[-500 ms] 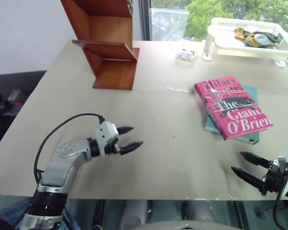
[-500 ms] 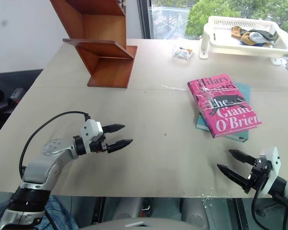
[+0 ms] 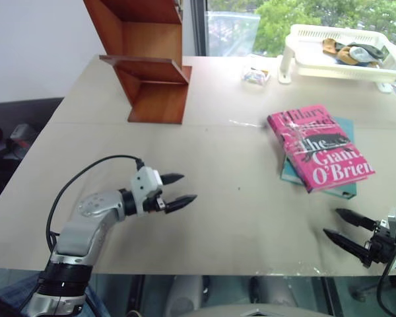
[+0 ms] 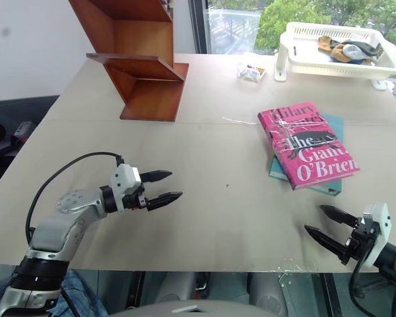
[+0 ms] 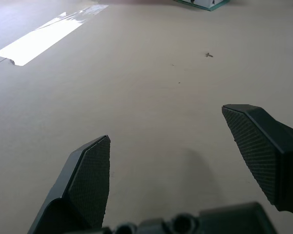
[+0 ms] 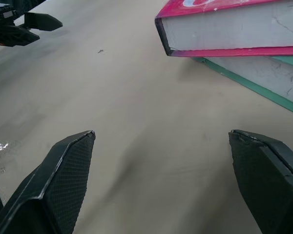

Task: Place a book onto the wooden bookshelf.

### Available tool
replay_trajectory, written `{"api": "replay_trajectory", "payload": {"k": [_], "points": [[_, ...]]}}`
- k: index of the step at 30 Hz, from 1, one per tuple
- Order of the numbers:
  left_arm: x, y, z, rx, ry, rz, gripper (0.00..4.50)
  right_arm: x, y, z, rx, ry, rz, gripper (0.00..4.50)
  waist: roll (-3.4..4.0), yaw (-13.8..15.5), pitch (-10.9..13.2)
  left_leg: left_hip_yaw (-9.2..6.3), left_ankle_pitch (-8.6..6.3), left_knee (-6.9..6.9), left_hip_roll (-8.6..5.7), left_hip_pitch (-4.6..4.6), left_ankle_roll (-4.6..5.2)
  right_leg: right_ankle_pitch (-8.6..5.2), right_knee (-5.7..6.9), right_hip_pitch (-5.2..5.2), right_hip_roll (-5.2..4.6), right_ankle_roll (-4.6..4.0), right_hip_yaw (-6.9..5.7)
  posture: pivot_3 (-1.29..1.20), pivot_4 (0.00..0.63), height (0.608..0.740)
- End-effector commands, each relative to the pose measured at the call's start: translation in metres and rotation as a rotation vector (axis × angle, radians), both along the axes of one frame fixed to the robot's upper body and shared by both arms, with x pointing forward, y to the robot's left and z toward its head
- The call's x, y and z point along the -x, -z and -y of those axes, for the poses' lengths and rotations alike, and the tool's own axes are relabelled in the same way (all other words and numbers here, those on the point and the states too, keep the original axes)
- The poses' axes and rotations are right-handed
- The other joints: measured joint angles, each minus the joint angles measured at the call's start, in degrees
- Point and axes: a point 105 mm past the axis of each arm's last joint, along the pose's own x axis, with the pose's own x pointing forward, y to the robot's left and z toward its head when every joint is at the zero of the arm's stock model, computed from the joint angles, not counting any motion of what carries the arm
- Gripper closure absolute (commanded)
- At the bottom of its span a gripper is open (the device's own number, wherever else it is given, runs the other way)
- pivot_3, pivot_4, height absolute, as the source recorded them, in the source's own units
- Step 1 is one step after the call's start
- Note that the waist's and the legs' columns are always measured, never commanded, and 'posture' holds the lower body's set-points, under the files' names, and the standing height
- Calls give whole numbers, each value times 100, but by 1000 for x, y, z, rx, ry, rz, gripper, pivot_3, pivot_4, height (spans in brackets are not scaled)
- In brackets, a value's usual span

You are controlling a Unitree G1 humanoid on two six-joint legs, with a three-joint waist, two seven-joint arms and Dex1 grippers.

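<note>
The pink book (image 3: 320, 146) lies flat on the table at the right, on top of a teal book (image 3: 344, 189); the right wrist view shows its page edge (image 6: 234, 30) over the teal one (image 6: 263, 73). The wooden bookshelf (image 3: 152, 66) stands at the far left of the table. My left gripper (image 3: 188, 187) hovers open and empty over the near left of the table, pointing right. My right gripper (image 3: 330, 222) is open and empty at the near right edge, a little short of the books, pointing left. The right wrist view also catches the left gripper (image 6: 19, 24).
A white plastic basket (image 3: 303, 49) with small items sits at the far right corner. A small packet (image 3: 255, 75) lies beside it. The beige table (image 3: 237, 224) lies bare between the grippers and the books; its front edge runs just under both hands.
My right gripper has shifted slightly to the right along the front edge. The left arm and the books have not moved.
</note>
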Motion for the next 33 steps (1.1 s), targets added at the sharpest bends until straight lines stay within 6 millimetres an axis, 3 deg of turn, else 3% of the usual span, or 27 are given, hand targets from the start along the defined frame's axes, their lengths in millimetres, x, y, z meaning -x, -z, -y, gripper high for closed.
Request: {"api": "replay_trajectory", "payload": {"k": [1, 12, 19, 26, 33], "points": [[-3, -13, -3, -2, 6, 55, 306, 1, -2, 2, 9, -10, 27, 0, 0, 1, 0, 0, 0, 0, 0, 0, 0, 0, 0, 0, 1, 0, -1, 0, 150, 740], [-7, -17, -6, -13, 7, 82, 306, -2, 5, 8, 20, 13, 32, 0, 0, 0, 0, 1, 0, 0, 1, 0, 0, 0, 0, 0, 23, 0, 2, 0, 150, 740], [-6, -51, -11, 40, 63, 152, 306, -12, -5, 33, 70, 100, 76, 0, 0, -2, 0, 1, 0, 1, 2, 1, 0, 0, 2, 0, 27, 0, 2, 0, 150, 740], [10, -99, -25, 41, 193, 192, 306, -30, -36, 69, 120, 212, 164, 0, -1, -18, 1, 3, 1, 1, 4, 4, -1, 0, 4, 0, 37, 1, 3, 0, 150, 740], [27, -126, -37, 17, 299, 166, 306, -51, -75, 89, 140, 266, 250, 0, 1, -44, 6, 10, 1, 3, 2, 5, -1, 0, 7, -1, 45, 3, 7, 0, 150, 740]]}}
